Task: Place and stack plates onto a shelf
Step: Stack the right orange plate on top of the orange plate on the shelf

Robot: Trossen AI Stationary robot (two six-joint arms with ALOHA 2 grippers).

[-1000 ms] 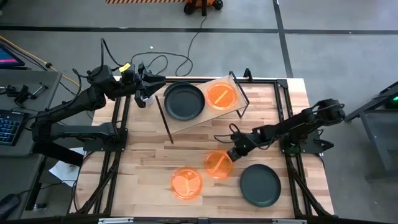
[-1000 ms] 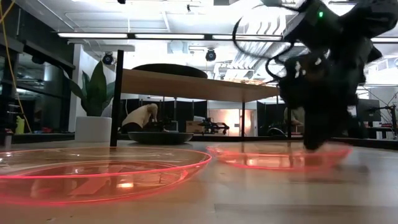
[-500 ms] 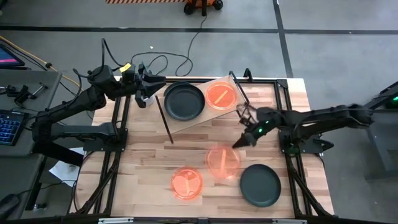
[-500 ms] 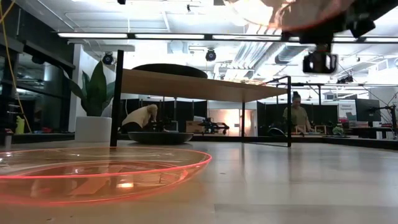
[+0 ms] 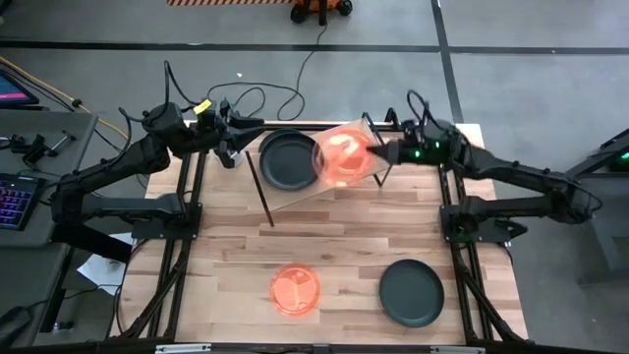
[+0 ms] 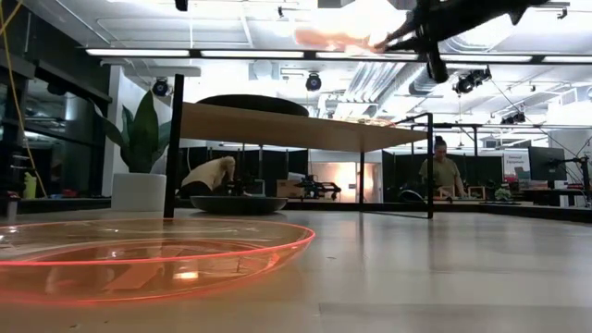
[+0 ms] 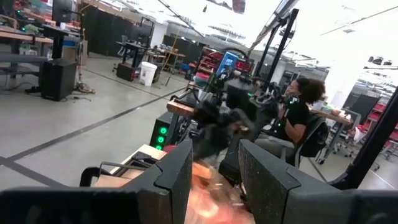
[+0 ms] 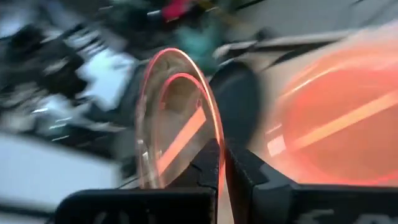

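Note:
My right gripper [image 5: 373, 152] is shut on a translucent orange plate [image 5: 339, 157] and holds it in the air over the light-wood shelf [image 5: 305, 192] at the table's far side. A black plate [image 5: 291, 160] lies on the shelf's left half. A second orange plate [image 8: 336, 118] lies on its right half, under the held one. In the low view the held plate [image 6: 347, 37] is high above the shelf board [image 6: 296, 125]. My left gripper [image 5: 246, 133] waits open at the table's far left edge, left of the shelf, and touches nothing. My right gripper pinches the held plate's rim [image 8: 214, 146] between its two fingers, on the plate's side toward the table's right edge. The fingers come in about level from the right. The plate is lifted clear and reaches out from the fingertips over the shelf.
An orange plate [image 5: 295, 290] and a black plate [image 5: 411, 292] lie on the wood tabletop near its near edge. The orange one fills the low view's foreground [image 6: 148, 259]. The shelf's black wire legs [image 5: 257, 192] stand on the table. People sit in the room beyond [image 7: 298, 115].
My right gripper has lifted the orange plate off the middle of the table. It has carried the plate up and toward the far edge, and now holds it over the shelf's right half. The plate has left the table entirely. The gripper has stayed shut on its rim.

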